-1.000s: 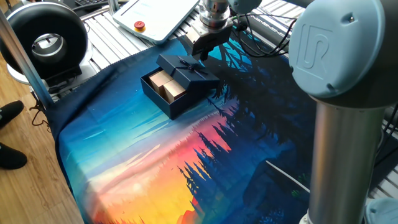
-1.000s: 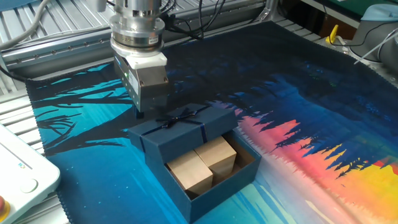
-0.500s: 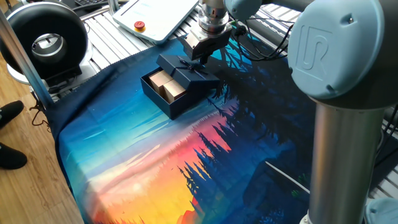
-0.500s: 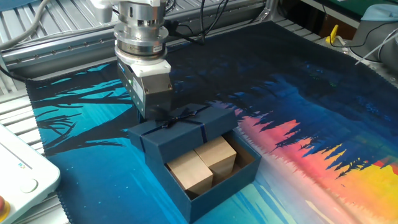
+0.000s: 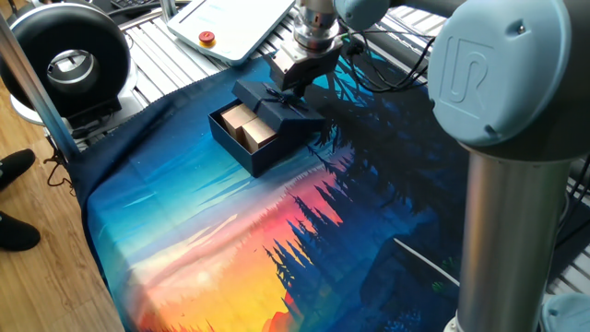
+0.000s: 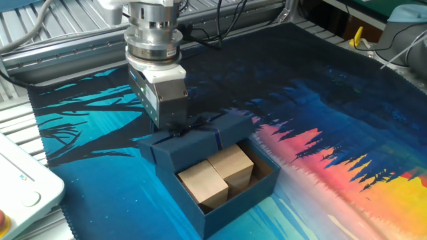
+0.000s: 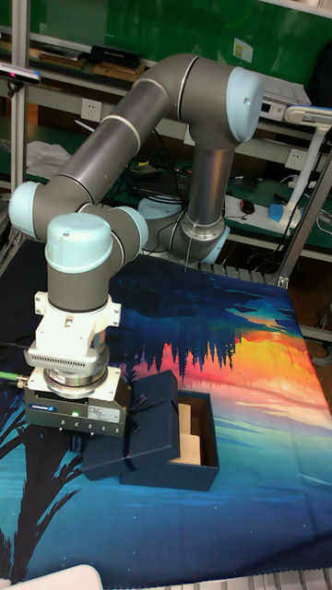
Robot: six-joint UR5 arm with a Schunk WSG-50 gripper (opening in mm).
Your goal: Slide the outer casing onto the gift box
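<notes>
The gripper (image 6: 175,125) has come down and slid in toward the box over the last second, and now its lower end sits right at the far edge of the outer casing (image 6: 193,141), where the bow is, instead of hanging clear behind it. Whether the jaws are apart, together or pinching the casing's edge I cannot tell: the gripper body covers its own fingertips in both fixed views, and in the tall view the fingers show only as a dark shape below it, beside the casing. Moving outward, the outer casing (image 5: 277,103) lies only part-way over the gift box (image 6: 230,190), covering the end nearest the gripper and riding a little tilted, raised toward the open end. The two tan blocks (image 6: 217,175) show in the uncovered half. So here is the relation that counts: the casing lies directly in front of the jaws, and the open, uncovered end of the gift box (image 7: 198,452) lies beyond it, straight away from the gripper along the box's length. My read is that the coming move is a push or drag along that line, away from the arm's wrist. The bow shows on top of the casing. The box pair sits on the printed cloth (image 5: 203,240) over the desk, near its corner in one fixed view.
</notes>
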